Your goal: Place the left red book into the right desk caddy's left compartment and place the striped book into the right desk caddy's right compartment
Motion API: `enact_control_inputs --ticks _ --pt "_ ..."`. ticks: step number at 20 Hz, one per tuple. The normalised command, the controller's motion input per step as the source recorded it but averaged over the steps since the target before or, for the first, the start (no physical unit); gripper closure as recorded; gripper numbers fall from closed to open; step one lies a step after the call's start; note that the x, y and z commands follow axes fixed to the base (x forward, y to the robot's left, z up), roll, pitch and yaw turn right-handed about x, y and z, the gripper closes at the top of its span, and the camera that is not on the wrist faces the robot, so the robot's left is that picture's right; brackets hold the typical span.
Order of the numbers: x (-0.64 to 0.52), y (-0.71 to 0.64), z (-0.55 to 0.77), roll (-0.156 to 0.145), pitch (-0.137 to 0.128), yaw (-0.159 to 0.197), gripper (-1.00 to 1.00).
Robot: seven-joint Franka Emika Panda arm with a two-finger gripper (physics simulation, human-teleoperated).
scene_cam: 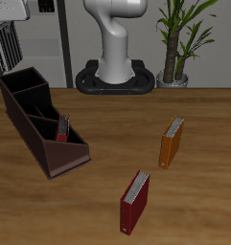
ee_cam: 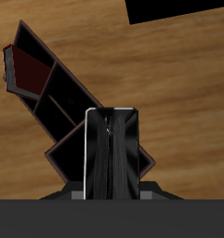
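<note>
The striped book [ee_cam: 113, 153] is gripped by the end effector [ee_cam: 112, 193], whose fingers are closed on its two sides. In the wrist view the book is seen on its fine black, grey and white stripes, with a pale edge around its outline. It is held above the right desk caddy [ee_cam: 62, 102], over the end of the caddy opposite the one that holds the left red book [ee_cam: 30, 70]. Whether the book touches the caddy cannot be told.

In the exterior view the right desk caddy [scene_cam: 40, 120] is found at the left of the frame, set at a slant, its three dark sections running from the upper left toward the lower middle. The left red book [scene_cam: 61, 127] is stood upright in the end compartment [scene_cam: 67, 145] nearest the front edge, its top showing above the wall.

An orange book [scene_cam: 172, 142] is stood upright at the right of centre, and a maroon-red book [scene_cam: 134, 203] is stood upright nearer the lower edge; the two are well apart, and both are apart from the caddy.

The surface [scene_cam: 208, 196] is of brown wood grain. Behind it the robot's white base [scene_cam: 117, 57] is seen on a dark plate, a potted plant [scene_cam: 179, 43] is placed beside it, and a grey wall [scene_cam: 45, 48] closes the room.
</note>
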Motion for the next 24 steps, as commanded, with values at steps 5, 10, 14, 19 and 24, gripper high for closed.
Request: enact_control_inputs --ticks 5,10,14,19,24 --pt "-0.02 0.02 -0.12 0.005 0.007 -0.009 1.00" --pt "0.02 0.05 -0.19 0.018 0.013 -0.007 1.00" --pt "0.01 0.14 -0.18 0.031 0.022 0.013 1.00" --pt "0.06 0.02 -0.17 0.007 0.019 -0.007 1.00" --pt "0.01 -0.02 -0.11 -0.001 0.006 -0.004 1.00"
